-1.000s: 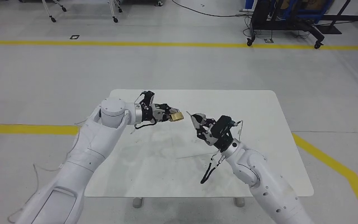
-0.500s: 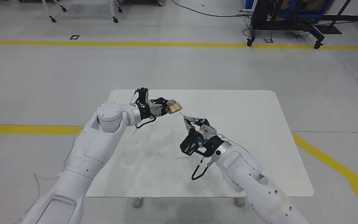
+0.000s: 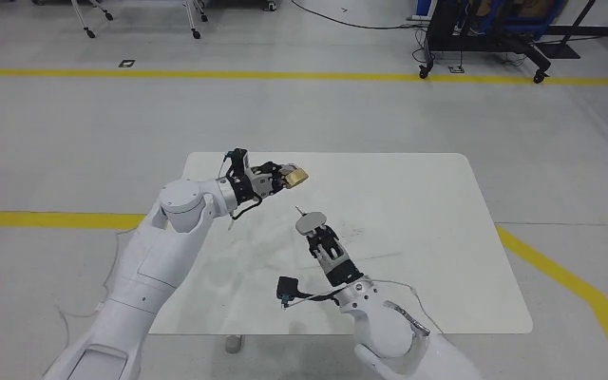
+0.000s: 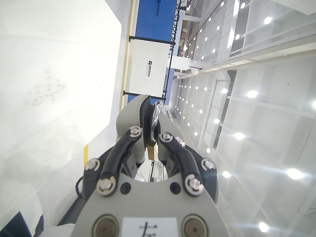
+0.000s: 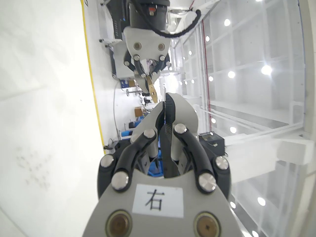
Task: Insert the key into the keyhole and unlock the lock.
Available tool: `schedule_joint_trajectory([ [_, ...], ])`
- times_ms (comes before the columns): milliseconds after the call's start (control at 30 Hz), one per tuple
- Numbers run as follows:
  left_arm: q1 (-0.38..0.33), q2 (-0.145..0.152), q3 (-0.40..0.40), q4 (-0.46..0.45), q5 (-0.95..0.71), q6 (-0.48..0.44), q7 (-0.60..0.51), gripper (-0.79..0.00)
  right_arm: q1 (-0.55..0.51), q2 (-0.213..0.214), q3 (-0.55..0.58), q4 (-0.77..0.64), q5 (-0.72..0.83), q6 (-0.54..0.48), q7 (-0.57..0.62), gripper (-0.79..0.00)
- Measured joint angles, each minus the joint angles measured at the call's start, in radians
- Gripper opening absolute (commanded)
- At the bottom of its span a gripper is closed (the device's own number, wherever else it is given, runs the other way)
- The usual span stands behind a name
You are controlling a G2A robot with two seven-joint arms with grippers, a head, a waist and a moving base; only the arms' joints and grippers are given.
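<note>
A brass padlock (image 3: 295, 176) hangs above the white table (image 3: 418, 190), near its far left part, with my left gripper (image 3: 282, 178) shut on it. In the left wrist view the silver shackle (image 4: 157, 113) sits pinched between the fingers of the left gripper (image 4: 154, 107), and a sliver of brass body (image 4: 151, 150) shows below. My right gripper (image 3: 309, 225) is near the table's middle, shut on a thin key (image 3: 300, 211) that points toward the padlock. In the right wrist view the key's blade (image 5: 164, 93) juts from the right gripper (image 5: 166, 102), a short gap from the padlock (image 5: 152, 90).
The table's surface bears faint smudges (image 4: 47, 92). A black wrist camera juts from the right wrist over the table's front. Yellow floor lines (image 3: 285, 73) run behind and beside the table. A black cart (image 3: 484, 38) stands far back right.
The right arm swung round and turned its wrist, bringing the key leftward and nearer the table's front. The left arm carried the padlock a little toward the far edge.
</note>
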Motion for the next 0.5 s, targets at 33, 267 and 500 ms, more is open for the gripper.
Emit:
schedule_joint_trajectory([
  [33, 0.004, 0.001, -0.007, -0.007, 0.000, -0.001, -0.001, -0.785, 0.000, -0.006, -0.018, 0.005, -0.045, -0.001, 0.038, -0.785],
  [267, 0.033, 0.012, -0.030, -0.073, 0.048, -0.020, -0.001, -0.785, 0.035, -0.033, -0.086, 0.033, -0.120, -0.043, 0.170, -0.785],
  [500, 0.044, 0.013, -0.027, -0.092, 0.047, -0.007, -0.034, -0.785, 0.085, -0.043, -0.144, 0.067, -0.120, -0.059, 0.257, -0.785],
])
